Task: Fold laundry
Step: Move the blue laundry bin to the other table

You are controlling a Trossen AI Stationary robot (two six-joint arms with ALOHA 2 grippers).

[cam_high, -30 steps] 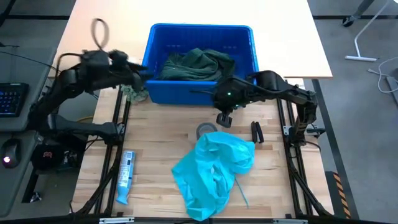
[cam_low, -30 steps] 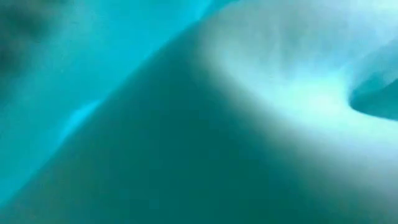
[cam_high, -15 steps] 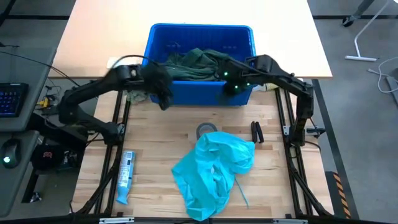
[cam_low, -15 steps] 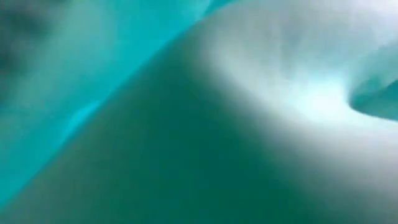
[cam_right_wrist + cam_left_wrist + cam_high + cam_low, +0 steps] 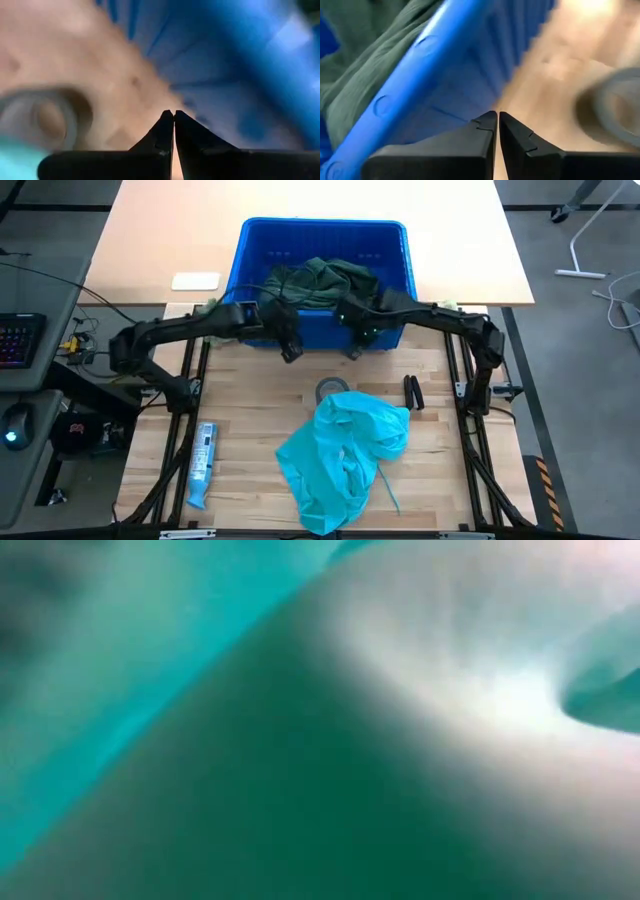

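Both of my grippers sit at the near wall of the blue plastic bin (image 5: 322, 235), over the wooden table (image 5: 250, 420). The left gripper (image 5: 290, 352) is at the wall's left half, the right gripper (image 5: 352, 348) at its right half. Each wrist view shows its two dark fingers pressed tip to tip with nothing between them, so both are closed and empty.

Progress, as I judge it: folding has not begun. The turquoise shirt (image 5: 345, 455) lies crumpled in a loose heap on the near half of the table, well apart from both grippers, with a thin strip of the same cloth trailing from its near right edge. It also drapes over the low camera, filling that view with blurred cyan folds. The dark green garments (image 5: 320, 280) lie bunched inside the bin, and in the left wrist view one lies inside the rim. Every piece is left to spread and fold.

Materials: the shirt is thin, smooth and creased; the green cloth looks thicker and ribbed; the bin is rigid plastic with ridged walls. A grey tape roll (image 5: 332, 390) lies between grippers and shirt.
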